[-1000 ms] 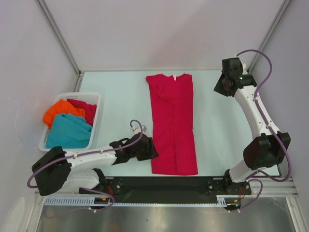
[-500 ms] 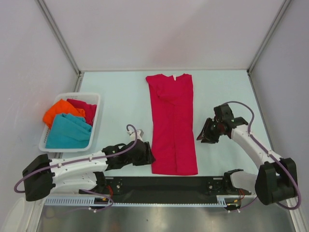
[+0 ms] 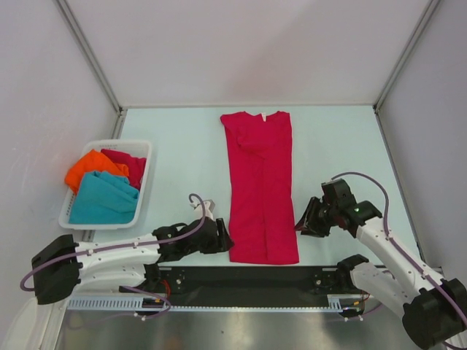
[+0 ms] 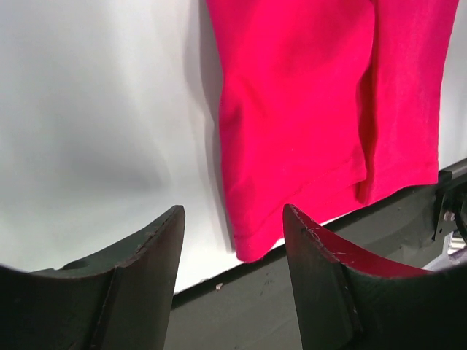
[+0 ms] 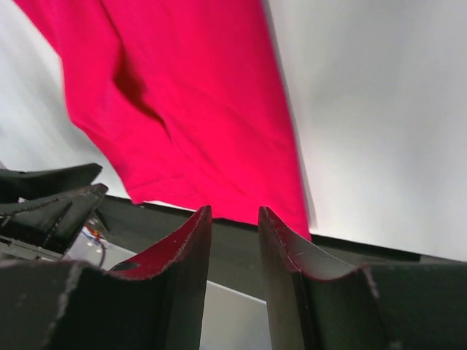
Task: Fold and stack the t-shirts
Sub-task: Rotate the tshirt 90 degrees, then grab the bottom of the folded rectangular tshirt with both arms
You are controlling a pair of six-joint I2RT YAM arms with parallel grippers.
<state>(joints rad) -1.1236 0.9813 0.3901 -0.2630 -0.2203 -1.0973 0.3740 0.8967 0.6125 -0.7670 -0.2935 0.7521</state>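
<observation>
A crimson red t-shirt (image 3: pixel 260 182) lies flat on the table, folded into a long strip, collar at the far end. Its near hem also shows in the left wrist view (image 4: pixel 306 109) and the right wrist view (image 5: pixel 190 95). My left gripper (image 3: pixel 225 237) is open and empty beside the hem's near left corner. My right gripper (image 3: pixel 300 222) is open and empty beside the hem's near right side. A white basket (image 3: pixel 143 149) at the left holds an orange t-shirt (image 3: pixel 91 166), a teal t-shirt (image 3: pixel 106 198) and a second crimson t-shirt (image 3: pixel 128 162).
The black base rail (image 3: pixel 255 277) runs along the table's near edge, right below the shirt's hem. White walls close the table at the back and both sides.
My right arm has swung from the far right corner down to the shirt's near right side. My left gripper has stayed in place, next to the hem's left corner.
</observation>
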